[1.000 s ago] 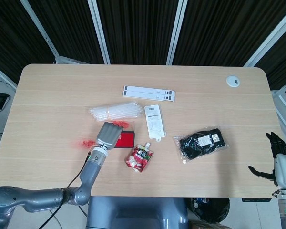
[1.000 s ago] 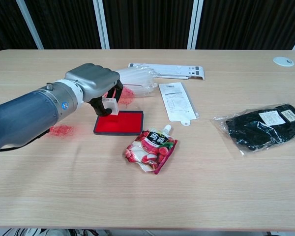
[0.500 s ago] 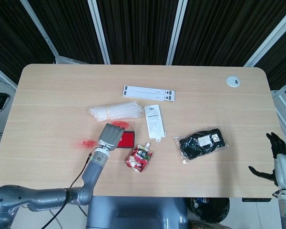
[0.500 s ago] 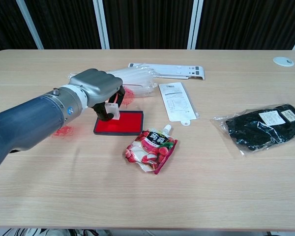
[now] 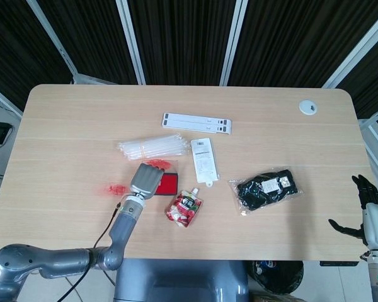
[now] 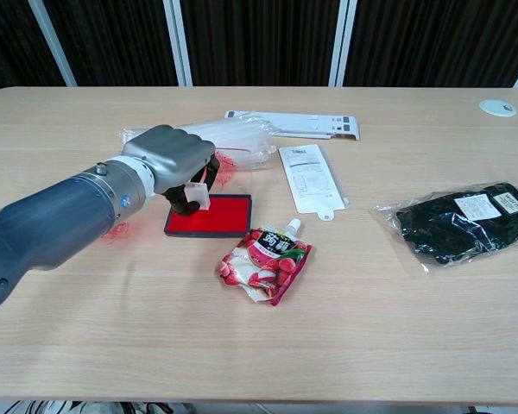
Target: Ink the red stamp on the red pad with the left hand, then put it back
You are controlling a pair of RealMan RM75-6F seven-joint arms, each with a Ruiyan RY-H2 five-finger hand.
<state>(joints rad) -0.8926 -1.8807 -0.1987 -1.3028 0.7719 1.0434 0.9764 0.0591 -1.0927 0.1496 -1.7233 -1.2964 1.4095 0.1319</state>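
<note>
Head and chest views of a light wooden table (image 6: 86, 345) with a two-armed robot behind its near edge. The left hand (image 6: 168, 155), grey and metallic, has its fingers curled around the small clear-bodied red stamp (image 6: 196, 193), which hangs below the palm over the left part of the flat rectangular red ink pad in its black tray (image 6: 216, 216); from the chest view the stamp's base sits at or just above the red surface (contact cannot be confirmed). In the head view the same hand (image 5: 147, 180) covers most of the pad (image 5: 170, 183), leaving only its right portion visible. Red ink smudges (image 5: 113, 188) mark the tabletop to the left of the hand. Just beyond the hand lies a clear plastic bundle of pale straws (image 6: 242, 138), and beyond that a long white flat strip with dark end marks (image 6: 311, 123). A white rectangular card package with printed text (image 6: 309, 177) lies to the right of the pad, and a red and white fruit-printed drink pouch with a spout (image 6: 266, 260) lies just in front of the pad's right corner. A clear bag of black fabric with white labels (image 6: 462, 220) rests well to the right. A round white cable grommet (image 6: 498, 107) sits near the far right corner. The right hand (image 5: 367, 204), dark-fingered, appears only in the head view, over the table's near right corner, fingers spread and holding nothing.
</note>
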